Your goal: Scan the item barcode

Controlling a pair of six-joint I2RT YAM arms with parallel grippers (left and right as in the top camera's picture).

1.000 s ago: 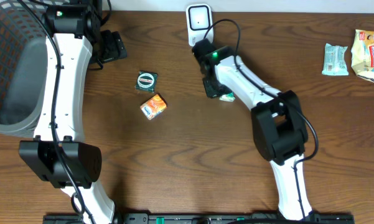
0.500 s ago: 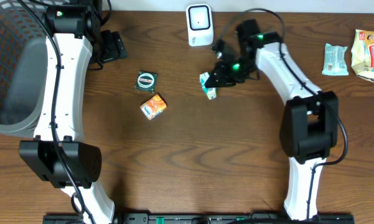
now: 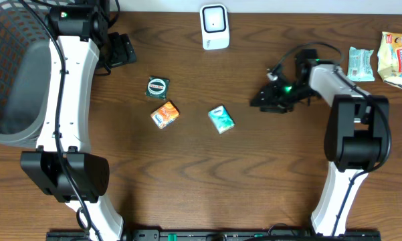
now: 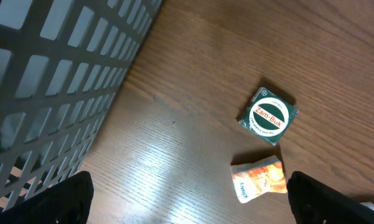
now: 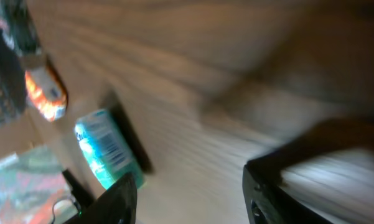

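**Teal packet lies alone, away from the scanner**

The teal packet (image 3: pixel 221 119) lies flat on the tabletop (image 3: pixel 187 174). Nothing holds it. It is near the orange packet (image 3: pixel 164 114) and well apart from the white scanner (image 3: pixel 215 27) at the far edge.

The right jaws are apart and hold nothing. They hang off to the side of the teal packet and do not touch it. The right wrist picture is very blurry, but you can see the teal packet (image 5: pixel 106 149) past the two dark fingers (image 5: pixel 121 199). The left jaws are wide apart too, with nothing in them, up by the basket (image 3: pixel 13 80) and the green tin (image 4: pixel 267 116).

What could go wrong? The packet is flat and low, and the wood looks smooth. If the jaws come down a bit off, they may just push it along and not pick it up. It could slide into the orange packet. The side facing up looks to have the barcode. If that side faces away from the scanner, the scanner will not read it.
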